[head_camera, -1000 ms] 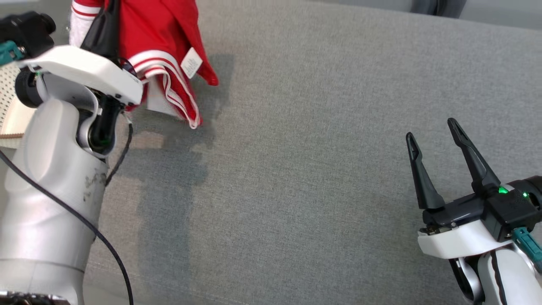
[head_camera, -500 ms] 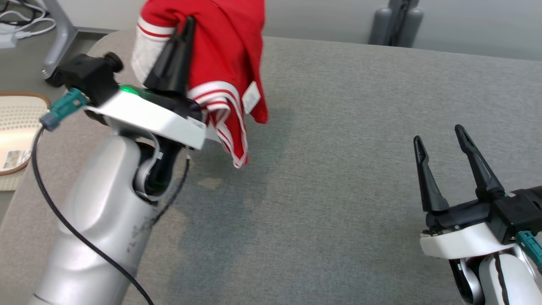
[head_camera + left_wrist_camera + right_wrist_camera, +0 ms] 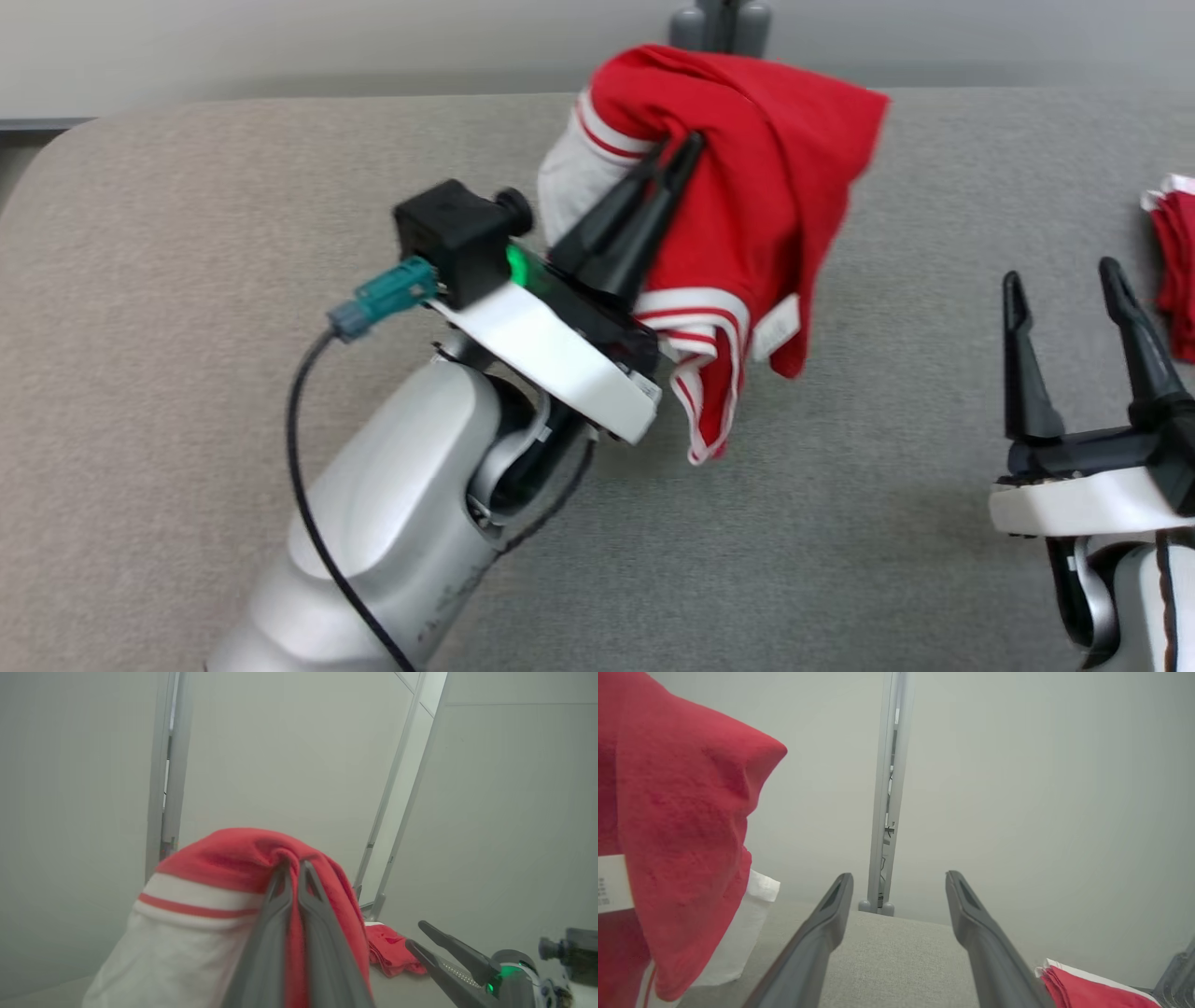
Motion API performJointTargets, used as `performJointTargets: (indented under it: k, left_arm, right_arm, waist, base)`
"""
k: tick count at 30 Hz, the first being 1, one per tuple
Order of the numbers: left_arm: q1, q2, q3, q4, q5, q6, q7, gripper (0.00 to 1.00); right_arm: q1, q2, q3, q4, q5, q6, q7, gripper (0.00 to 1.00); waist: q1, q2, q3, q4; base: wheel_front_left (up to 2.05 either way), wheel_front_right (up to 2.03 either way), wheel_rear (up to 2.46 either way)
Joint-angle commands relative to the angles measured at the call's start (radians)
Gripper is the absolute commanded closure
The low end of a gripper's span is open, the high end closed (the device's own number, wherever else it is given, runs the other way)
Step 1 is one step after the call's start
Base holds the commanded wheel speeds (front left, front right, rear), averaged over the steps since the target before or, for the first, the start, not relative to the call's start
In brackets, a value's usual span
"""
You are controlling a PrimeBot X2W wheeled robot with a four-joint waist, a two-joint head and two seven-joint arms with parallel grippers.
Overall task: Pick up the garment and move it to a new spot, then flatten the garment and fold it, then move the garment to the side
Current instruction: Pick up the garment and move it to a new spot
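The red garment, with white-striped trim and a white label, hangs bunched above the grey fabric surface. My left gripper is shut on its upper fold, fingers pointing up and to the right. In the left wrist view the closed fingers pinch the garment at its top. The garment's lower hem dangles just above the surface. My right gripper stands open and empty at the lower right, apart from the cloth. Its own view shows the spread gripper with the garment hanging to its left.
The grey fabric surface has a rounded far-left corner. Another red and white cloth lies at its right edge, close to my right gripper. A grey post stands behind the far edge, before a pale wall.
The head camera has swung, shifting the whole picture. My left gripper has carried the garment rightward, closer to my right gripper. The right gripper stays open but has moved and turned.
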Motion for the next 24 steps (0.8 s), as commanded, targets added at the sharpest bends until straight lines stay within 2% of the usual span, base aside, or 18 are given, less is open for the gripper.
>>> performJointTargets:
  k: [1,7,9,14,18,21,24]
  left_arm:
    - [-0.014,-0.005,-0.03,-0.014,-0.003,-0.005,0.01,1.0]
    - [-0.045,-0.01,-0.132,-0.007,0.007,-0.016,0.035,1.0]
    - [-0.059,0.006,-0.158,0.028,0.015,-0.02,0.053,1.0]
    - [-0.132,0.079,-0.218,0.161,0.067,-0.029,0.093,1.0]
    - [-0.183,0.114,-0.255,0.257,0.12,-0.029,0.088,1.0]
    - [-0.231,0.121,-0.265,0.358,0.152,-0.026,0.07,1.0]
    - [-0.271,0.114,-0.272,0.464,0.189,0.002,0.047,1.0]
  right_arm:
    - [-0.006,0.002,-0.034,0.022,-0.009,0.0,-0.005,0.0]
    - [-0.042,0.011,-0.101,0.052,-0.015,0.0,-0.005,0.0]
    - [-0.053,0.012,-0.103,0.059,-0.012,0.0,-0.005,0.0]
    - [-0.072,0.015,-0.085,0.067,0.007,0.0,-0.005,0.0]
    - [-0.082,0.014,-0.066,0.074,0.029,0.0,-0.005,0.0]
    - [-0.09,0.014,-0.051,0.08,0.041,0.0,-0.005,0.0]
    - [-0.099,0.014,-0.036,0.085,0.051,0.0,-0.005,0.0]
  waist:
    - [0.0,0.0,0.012,-0.054]
    - [0.0,0.0,0.043,-0.141]
    - [0.0,0.0,0.055,-0.167]
    - [0.0,0.0,0.095,-0.225]
    - [0.0,0.0,0.12,-0.252]
    - [0.0,0.0,0.14,-0.275]
    - [0.0,0.0,0.156,-0.292]
  base:
    - [0.0,0.0,0.0]
    - [0.0,0.0,0.0]
    - [0.0,0.0,0.0]
    - [0.0,0.0,0.0]
    - [0.0,0.0,0.0]
    - [0.0,0.0,0.0]
    - [0.0,0.0,0.0]
